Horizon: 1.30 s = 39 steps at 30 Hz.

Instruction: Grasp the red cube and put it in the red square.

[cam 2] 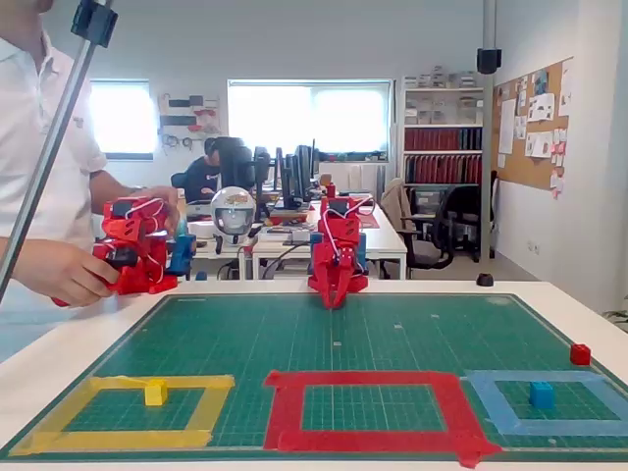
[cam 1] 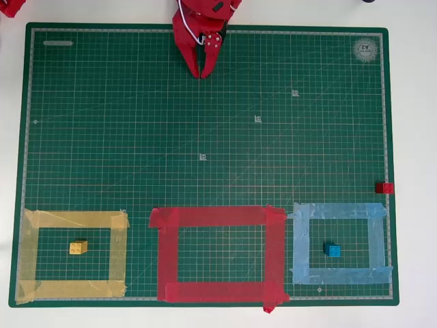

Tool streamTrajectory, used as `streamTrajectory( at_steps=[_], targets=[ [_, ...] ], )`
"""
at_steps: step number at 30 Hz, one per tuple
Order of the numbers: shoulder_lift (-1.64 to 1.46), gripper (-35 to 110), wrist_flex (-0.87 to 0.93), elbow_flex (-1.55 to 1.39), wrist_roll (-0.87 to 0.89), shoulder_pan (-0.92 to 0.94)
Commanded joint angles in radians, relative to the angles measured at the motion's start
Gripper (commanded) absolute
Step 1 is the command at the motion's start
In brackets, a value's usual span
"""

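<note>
At the mat's (cam 1: 136, 102) far edge the gripper (cam 1: 203, 72) points down, its jaws nearly together and holding nothing. Over at the right rim sits the red cube (cam 1: 384, 187), just above the blue frame (cam 1: 339, 244) and well apart from the red square (cam 1: 217, 253). Yellow cube (cam 1: 78, 247) and blue cube (cam 1: 332, 250) sit inside their own frames.

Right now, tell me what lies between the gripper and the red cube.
Overhead view: only bare green mat between the gripper and the red cube, with small white mat markings; no objects.
</note>
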<state>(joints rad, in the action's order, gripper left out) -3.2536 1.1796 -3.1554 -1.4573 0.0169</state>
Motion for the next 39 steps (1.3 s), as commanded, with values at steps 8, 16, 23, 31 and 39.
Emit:
streamTrajectory(
  at_steps=[8,16,23,31,39],
  targets=[
    [0.6,1,-0.821,0.299,-0.063,-0.253],
    [1.247,2,-0.821,0.991,-0.064,-0.535],
    [1.77,2,-0.821,1.485,-0.084,-0.732],
    [2.18,2,-0.818,1.914,-0.084,-0.81],
    [2.457,5,-0.75,2.226,-0.078,-0.801]
  ],
)
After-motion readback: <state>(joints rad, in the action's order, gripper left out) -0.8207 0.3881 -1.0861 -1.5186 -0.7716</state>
